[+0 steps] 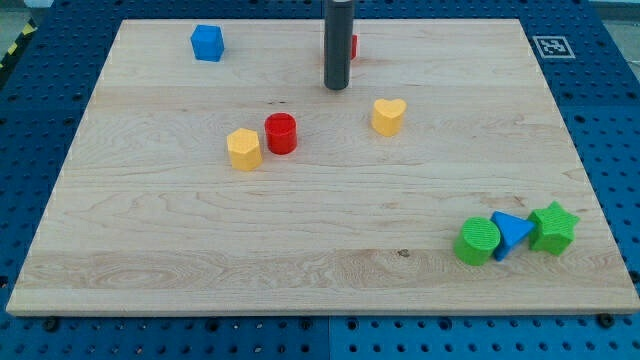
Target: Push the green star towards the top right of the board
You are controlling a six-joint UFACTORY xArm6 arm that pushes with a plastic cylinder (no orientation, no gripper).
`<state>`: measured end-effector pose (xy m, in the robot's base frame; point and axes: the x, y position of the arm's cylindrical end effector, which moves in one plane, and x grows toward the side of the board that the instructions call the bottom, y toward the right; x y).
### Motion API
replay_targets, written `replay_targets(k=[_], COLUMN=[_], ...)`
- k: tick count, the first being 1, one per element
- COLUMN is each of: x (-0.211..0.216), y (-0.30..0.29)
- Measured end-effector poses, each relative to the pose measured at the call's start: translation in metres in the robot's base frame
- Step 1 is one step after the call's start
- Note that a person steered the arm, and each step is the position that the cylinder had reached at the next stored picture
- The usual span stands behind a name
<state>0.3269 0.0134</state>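
Note:
The green star point(553, 227) lies at the view's lower right, near the board's right edge. A blue triangle point(511, 234) touches its left side, and a green cylinder point(478, 241) sits left of the triangle. My tip point(336, 86) is at the view's top centre, far up and left of the green star. The rod hides most of a red block point(353, 46) behind it.
A yellow heart point(388, 116) lies just right and below my tip. A red cylinder point(281, 133) and a yellow hexagon point(244, 149) sit side by side left of centre. A blue cube point(207, 43) is at the top left. A marker tag point(551, 46) is beyond the top right corner.

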Motion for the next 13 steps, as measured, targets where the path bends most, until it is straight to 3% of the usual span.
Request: replay_targets(k=[4, 5, 6, 7, 9, 10, 11, 13], x=[0.002, 0.002, 0.002, 0.021, 0.114, 0.192, 0.273, 0.292], y=[0.0, -0.039, -0.115, -0.157, -0.213, -0.189, -0.097, -0.043])
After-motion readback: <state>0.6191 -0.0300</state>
